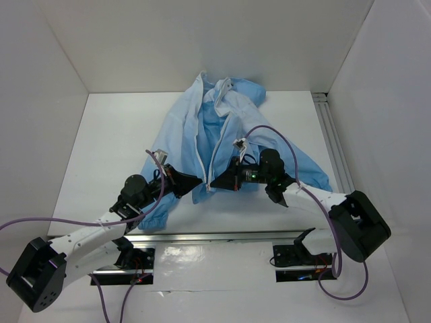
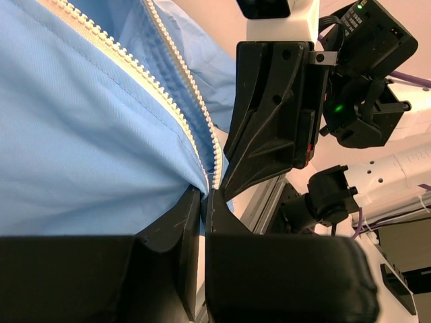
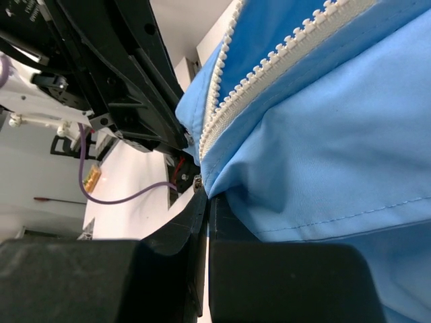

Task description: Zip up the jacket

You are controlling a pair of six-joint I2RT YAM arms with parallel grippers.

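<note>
Light-blue fabric of the jacket (image 1: 182, 128) lies spread on the white table (image 1: 101, 134), with the collar toward the far wall and the hem toward the arms. Its 2 white zipper rows (image 1: 200, 145) run apart down the front and converge at the hem. The left gripper (image 1: 194, 183) is pinched tight on the hem left of the zipper's lower end. The right gripper (image 1: 219, 182) is clamped on the hem just right of it, and the 2 are almost touching.
</note>
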